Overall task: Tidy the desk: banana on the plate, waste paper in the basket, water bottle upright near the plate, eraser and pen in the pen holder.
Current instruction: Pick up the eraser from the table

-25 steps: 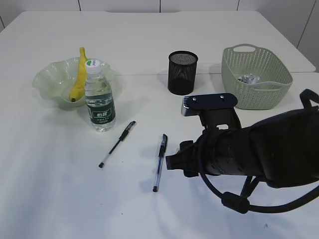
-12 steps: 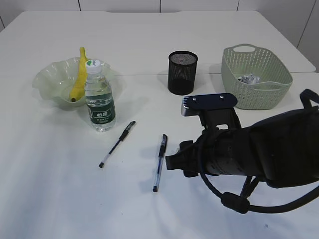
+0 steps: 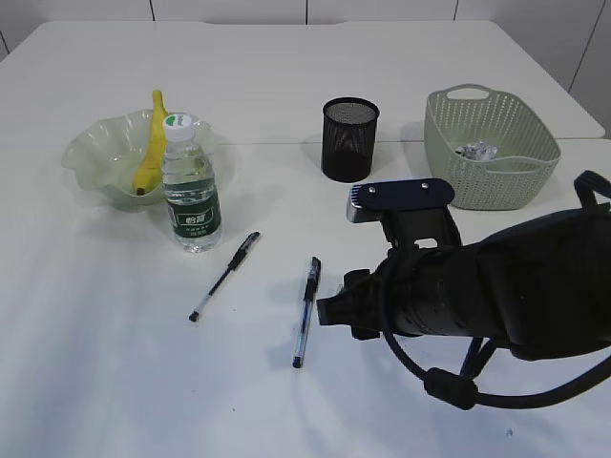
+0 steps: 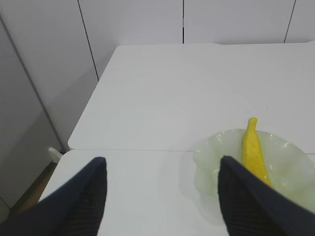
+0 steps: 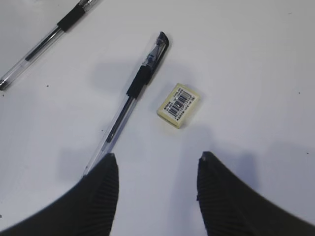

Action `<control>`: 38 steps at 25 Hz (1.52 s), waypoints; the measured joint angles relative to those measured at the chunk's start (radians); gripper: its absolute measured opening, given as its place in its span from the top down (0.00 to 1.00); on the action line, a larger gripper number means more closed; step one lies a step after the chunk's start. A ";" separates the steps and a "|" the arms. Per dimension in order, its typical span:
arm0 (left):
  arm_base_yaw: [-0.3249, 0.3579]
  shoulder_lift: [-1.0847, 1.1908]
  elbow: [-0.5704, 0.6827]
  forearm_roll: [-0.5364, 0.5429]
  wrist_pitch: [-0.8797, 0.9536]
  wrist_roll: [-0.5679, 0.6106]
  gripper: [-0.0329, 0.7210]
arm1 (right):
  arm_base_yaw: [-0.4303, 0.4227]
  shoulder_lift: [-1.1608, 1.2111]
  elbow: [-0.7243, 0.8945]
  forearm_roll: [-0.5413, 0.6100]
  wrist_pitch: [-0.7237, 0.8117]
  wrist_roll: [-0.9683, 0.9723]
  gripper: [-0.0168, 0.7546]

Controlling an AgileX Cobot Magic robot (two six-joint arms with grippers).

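A yellow banana (image 3: pixel 148 153) lies in the pale green plate (image 3: pixel 91 153), with the water bottle (image 3: pixel 191 191) upright just right of it. Two pens (image 3: pixel 224 275) (image 3: pixel 306 310) lie on the table. The black mesh pen holder (image 3: pixel 349 138) stands at the back. Crumpled waste paper (image 3: pixel 475 150) sits in the green basket (image 3: pixel 492 181). My right gripper (image 5: pixel 156 157) is open above the table, just short of the cream eraser (image 5: pixel 178 104), beside one pen (image 5: pixel 133 96). My left gripper (image 4: pixel 161 164) is open and empty, left of the plate (image 4: pixel 211 157) and banana (image 4: pixel 253 150).
The bulky black right arm (image 3: pixel 477 296) covers the table's front right and hides the eraser in the exterior view. The other pen (image 5: pixel 49 34) lies to the upper left in the right wrist view. The table's left edge (image 4: pixel 69 147) shows in the left wrist view.
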 joint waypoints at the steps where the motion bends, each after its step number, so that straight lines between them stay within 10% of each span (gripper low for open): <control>1: 0.000 0.000 0.000 0.000 0.000 0.000 0.30 | 0.000 0.000 0.000 0.000 0.000 0.000 0.47; 22: 0.000 0.073 0.000 0.000 0.007 0.000 0.30 | 0.000 0.000 0.000 -0.026 0.017 -0.002 0.47; 38: 0.000 0.074 0.000 0.000 0.050 0.000 0.30 | 0.000 0.042 -0.006 -1.106 0.178 1.050 0.47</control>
